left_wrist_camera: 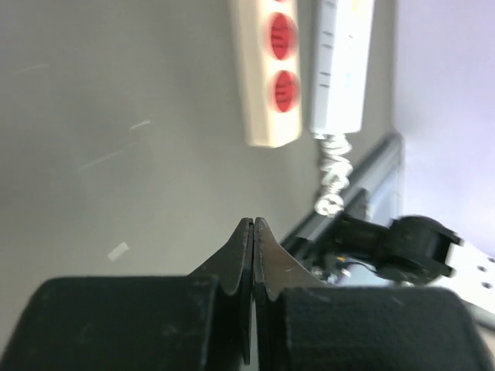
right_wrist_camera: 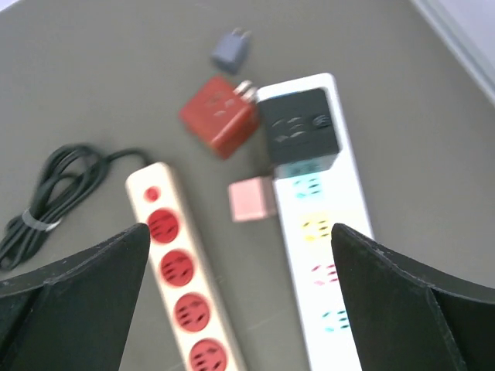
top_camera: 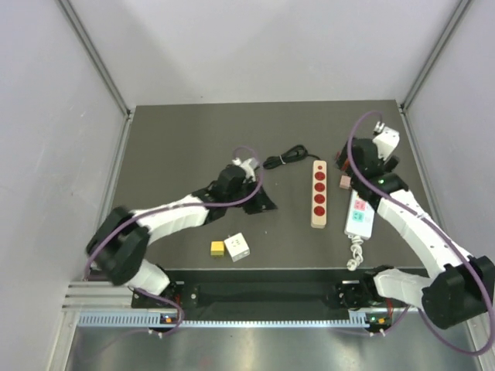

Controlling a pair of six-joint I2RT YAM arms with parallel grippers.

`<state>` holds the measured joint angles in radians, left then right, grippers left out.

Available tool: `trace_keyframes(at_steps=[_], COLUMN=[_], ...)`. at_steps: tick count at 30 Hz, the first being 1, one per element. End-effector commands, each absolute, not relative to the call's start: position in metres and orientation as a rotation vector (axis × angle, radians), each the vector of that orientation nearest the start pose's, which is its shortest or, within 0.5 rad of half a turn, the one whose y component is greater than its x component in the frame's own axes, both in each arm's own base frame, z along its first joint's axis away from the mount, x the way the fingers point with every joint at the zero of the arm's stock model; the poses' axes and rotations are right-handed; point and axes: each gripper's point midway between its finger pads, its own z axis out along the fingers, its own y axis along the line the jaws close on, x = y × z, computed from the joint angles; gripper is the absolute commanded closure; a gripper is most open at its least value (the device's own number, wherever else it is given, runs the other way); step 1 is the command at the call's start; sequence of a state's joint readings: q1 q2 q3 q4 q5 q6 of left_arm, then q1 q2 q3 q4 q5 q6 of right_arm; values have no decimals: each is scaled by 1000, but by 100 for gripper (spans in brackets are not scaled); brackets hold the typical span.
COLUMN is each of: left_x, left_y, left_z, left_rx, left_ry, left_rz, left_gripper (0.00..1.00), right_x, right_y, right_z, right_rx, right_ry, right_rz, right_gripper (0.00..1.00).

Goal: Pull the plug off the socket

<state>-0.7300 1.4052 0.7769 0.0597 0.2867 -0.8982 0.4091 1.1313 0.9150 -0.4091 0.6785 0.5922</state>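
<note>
No legible text or labels anywhere.

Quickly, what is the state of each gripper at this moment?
Left gripper: closed, holding nothing.
Right gripper: open wide, holding nothing.

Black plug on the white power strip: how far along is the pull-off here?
Done: nothing; the black square plug sits seated at the end of the white plastic power strip. In hand: the right gripper hangs open above that strip, gripping nothing; the left gripper is shut and empty. Left: descend, grip the plug, pull it free.
</note>
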Motion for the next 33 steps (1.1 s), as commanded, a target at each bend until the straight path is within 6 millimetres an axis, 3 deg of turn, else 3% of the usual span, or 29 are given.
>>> trace_keyframes(at_steps=[1,3,5,6,7,9,10,13,15,16,18,19,24,33], left_x=[234,230,223,226,219,219,215,213,214,214,216,219,228,241], left_y=[-400,-425,-462,-479,-496,-522,-535,-566,-580,-587,-599,-603,-615,-607], left_z=[185,184,181,196,173,186,163,156,162,149,149,135,105,46], left_rx=[229,293,362,376,398,421,420,440,459,452,460,444,427,413], left_ry=[2227,2234,2230,2188,2235,2165,2201,2153,2102,2121,2108,2129,2135,2246], left_rz=[-1571,-1626,-1696,-1747,-1771,-1875,-1886,-1952,-1975,-1956,-1951,-1937,-1849,-1600], left_gripper=[100,100,100,100,100,100,100,100,100,100,100,100,100,100], right_x=[340,351,363,370,375,384,387,397,401,402,403,404,407,413], right_y=[33,18,4,1,1,-11,-11,-16,-16,-18,-20,-21,-24,-28], right_z=[205,201,196,196,187,187,184,174,175,173,170,171,174,157], right_rx=[525,544,564,560,547,566,561,563,551,552,557,555,537,512], right_ry=[2071,2114,2142,2137,2168,2174,2187,2233,2249,2258,2273,2273,2254,2288], right_rz=[-66,-119,-160,-155,-140,-140,-115,-91,-92,-108,-131,-129,-155,-200], right_gripper=[0,1,0,0,0,0,1,0,0,0,0,0,0,0])
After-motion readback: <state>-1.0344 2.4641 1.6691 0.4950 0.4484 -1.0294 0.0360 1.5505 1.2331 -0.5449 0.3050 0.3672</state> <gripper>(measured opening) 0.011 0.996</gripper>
